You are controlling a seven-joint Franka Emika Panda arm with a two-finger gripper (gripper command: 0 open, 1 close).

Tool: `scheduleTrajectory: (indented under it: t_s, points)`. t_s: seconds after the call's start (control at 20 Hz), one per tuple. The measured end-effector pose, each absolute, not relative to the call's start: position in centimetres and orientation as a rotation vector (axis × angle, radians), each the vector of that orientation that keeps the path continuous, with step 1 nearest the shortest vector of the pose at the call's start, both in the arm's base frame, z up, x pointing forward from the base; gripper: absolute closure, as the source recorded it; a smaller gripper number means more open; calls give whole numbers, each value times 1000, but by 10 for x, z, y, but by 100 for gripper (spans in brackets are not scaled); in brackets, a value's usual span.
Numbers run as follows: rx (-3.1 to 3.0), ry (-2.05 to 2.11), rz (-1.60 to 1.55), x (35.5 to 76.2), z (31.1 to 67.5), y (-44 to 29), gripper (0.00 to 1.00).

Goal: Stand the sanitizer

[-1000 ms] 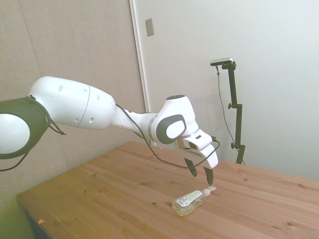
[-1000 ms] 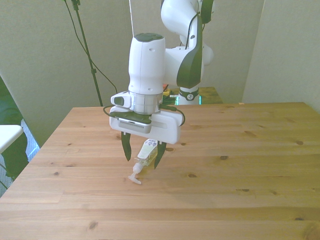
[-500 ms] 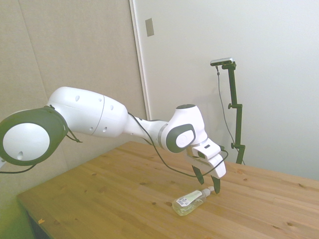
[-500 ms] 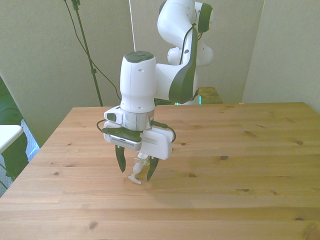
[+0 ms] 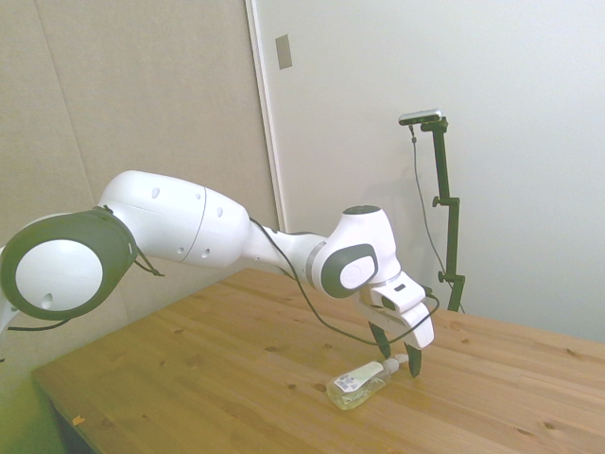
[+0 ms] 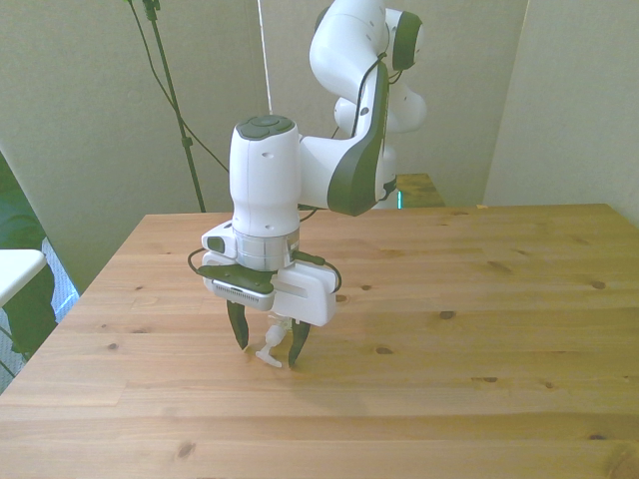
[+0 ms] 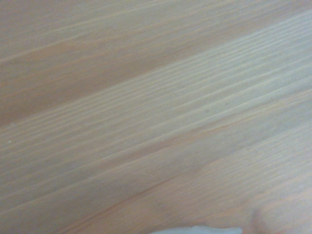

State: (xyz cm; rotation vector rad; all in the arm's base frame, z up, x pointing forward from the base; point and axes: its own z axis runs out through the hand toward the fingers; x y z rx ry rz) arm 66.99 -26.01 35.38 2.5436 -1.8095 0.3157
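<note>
The white arm (image 5: 189,227) reaches in over the wooden table (image 5: 236,369) and points its gripper (image 5: 397,356) down at the tabletop. The sanitizer (image 5: 356,385) lies on its side on the table, its white pump nozzle (image 6: 266,354) sitting between the two dark fingers (image 6: 238,329). The jaws stand parted on either side of the nozzle and grip nothing. The wrist view shows blurred wood grain.

The room is bright with soft, even light. Shadows on the table (image 6: 479,329) are faint. The wrist view is blurry and pale.
</note>
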Motion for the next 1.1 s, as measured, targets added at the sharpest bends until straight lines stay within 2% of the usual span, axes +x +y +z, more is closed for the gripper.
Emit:
scheduleTrajectory:
  t_s: [0.9, 1.1]
  points:
    - [2542, -1857, 274, 666, 355, -265, 100]
    - [2527, -1866, 364, 673, 376, -248, 100]
